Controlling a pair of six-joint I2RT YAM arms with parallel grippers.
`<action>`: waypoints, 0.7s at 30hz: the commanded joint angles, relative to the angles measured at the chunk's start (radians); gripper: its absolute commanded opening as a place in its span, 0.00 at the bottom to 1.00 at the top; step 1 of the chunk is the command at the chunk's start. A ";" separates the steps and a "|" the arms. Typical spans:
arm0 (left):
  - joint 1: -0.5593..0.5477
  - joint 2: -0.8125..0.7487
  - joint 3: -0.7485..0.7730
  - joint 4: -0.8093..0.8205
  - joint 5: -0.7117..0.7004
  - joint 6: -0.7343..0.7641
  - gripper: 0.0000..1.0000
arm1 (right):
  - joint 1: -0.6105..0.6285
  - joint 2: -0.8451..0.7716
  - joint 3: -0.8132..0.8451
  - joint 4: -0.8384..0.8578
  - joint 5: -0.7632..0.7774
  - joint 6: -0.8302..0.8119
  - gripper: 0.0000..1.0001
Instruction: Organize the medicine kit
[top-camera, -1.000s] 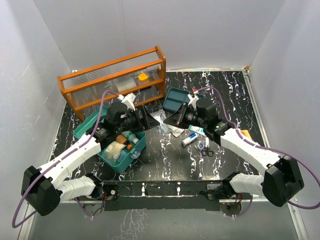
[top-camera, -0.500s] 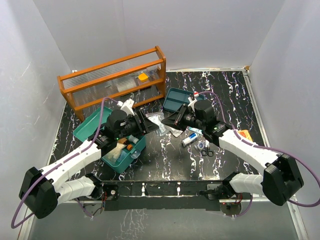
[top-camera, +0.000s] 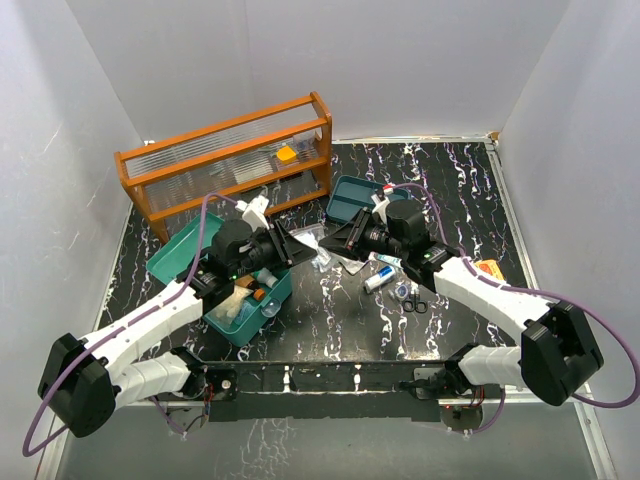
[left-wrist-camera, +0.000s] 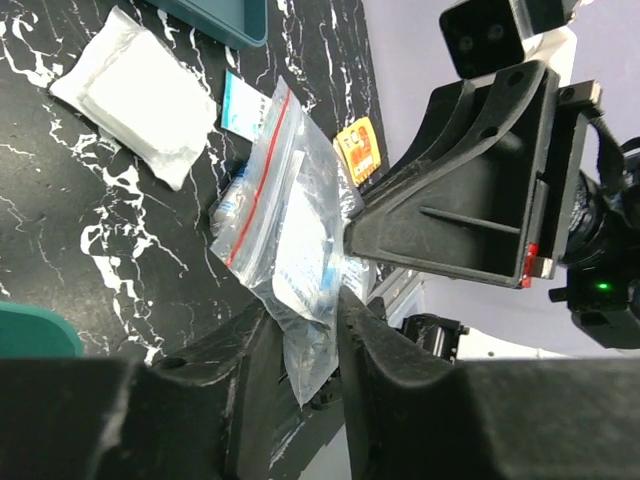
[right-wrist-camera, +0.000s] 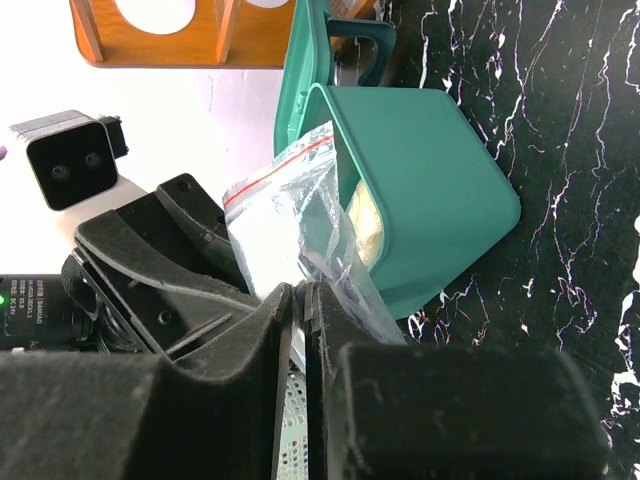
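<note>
A clear zip bag (top-camera: 318, 244) with a red seal hangs in the air between my two grippers. The left gripper (top-camera: 293, 247) is still closing around its lower end (left-wrist-camera: 300, 300), with a small gap between the fingers. From the other side my right gripper (top-camera: 338, 240) pinches the bag's edge (right-wrist-camera: 275, 220), its jaws nearly together (right-wrist-camera: 298, 290). The medicine kit (top-camera: 268, 300) stands open under the left arm, with its lid (top-camera: 178, 255) tipped back and packets inside. Its teal tray insert (top-camera: 350, 200) lies behind the right gripper.
The orange-brown wooden rack (top-camera: 225, 160) stands at the back left. Scissors (top-camera: 415, 302), a small tube (top-camera: 378, 278) and an orange packet (top-camera: 490, 267) lie under the right arm. A white gauze packet (left-wrist-camera: 140, 90) and an orange sachet (left-wrist-camera: 358, 150) rest on the black table.
My left gripper is closing from wide open around the bag that the right gripper holds. The right gripper has shifted slightly left toward it.
</note>
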 joint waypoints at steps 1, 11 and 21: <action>-0.006 -0.017 0.004 -0.008 -0.018 0.012 0.21 | 0.006 0.003 -0.006 0.066 -0.035 -0.002 0.11; -0.005 -0.048 0.071 -0.208 -0.099 0.087 0.03 | 0.005 -0.023 0.023 -0.101 0.087 -0.162 0.37; -0.005 -0.100 0.209 -0.607 -0.298 0.110 0.03 | 0.005 -0.053 0.087 -0.229 0.159 -0.347 0.45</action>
